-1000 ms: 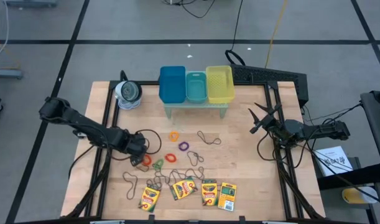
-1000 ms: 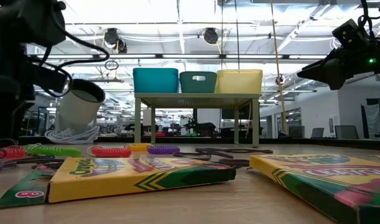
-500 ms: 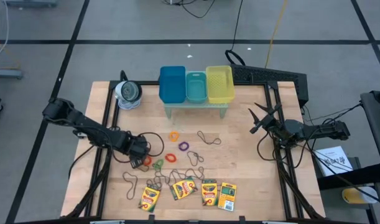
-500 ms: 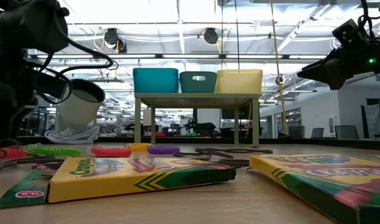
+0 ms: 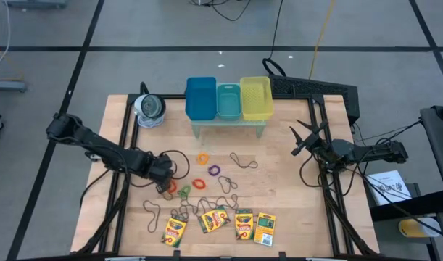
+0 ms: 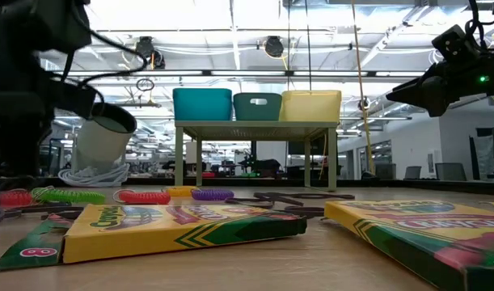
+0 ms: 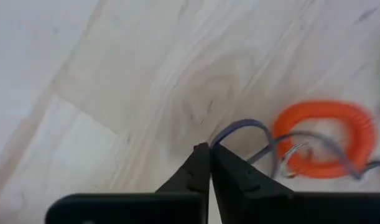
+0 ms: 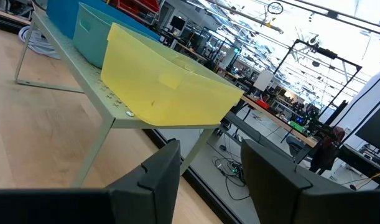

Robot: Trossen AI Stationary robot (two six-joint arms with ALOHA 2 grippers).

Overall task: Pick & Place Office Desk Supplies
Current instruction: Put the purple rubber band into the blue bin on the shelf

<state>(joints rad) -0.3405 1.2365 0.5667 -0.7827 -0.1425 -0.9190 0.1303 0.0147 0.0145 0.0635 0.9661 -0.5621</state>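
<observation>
My left gripper [image 5: 163, 178] is low over the table's left middle, shut on a thin wiry loop [image 7: 239, 126], beside a red ring band [image 7: 323, 140]. Orange [image 5: 202, 158], purple [image 5: 214, 171], red [image 5: 199, 184] and green [image 5: 185, 191] bands lie flat on the table nearby. More wiry loops [image 5: 243, 161] lie among them. Several crayon boxes [image 5: 214, 220] lie flat near the front edge. My right gripper [image 5: 302, 139] waits open and empty at the table's right side. My left gripper pinches the wiry loop's bent end [image 7: 219, 138] between its two shut fingertips [image 7: 202, 158], slanting down at the table. The rest of the wire runs away from the tips across the red band. Whether that end is clear of the table, I cannot tell.
Blue [image 5: 200, 98], teal [image 5: 228, 101] and yellow [image 5: 255, 98] bins stand on a small pale stand [image 5: 228, 129] at the far middle. A round pale, open-mouthed container sits at the far left. Bare wood lies right of the bands.
My left arm has shifted a little toward the table's near edge and then back, staying beside the red band. The bands, loops and boxes lie where they were.
</observation>
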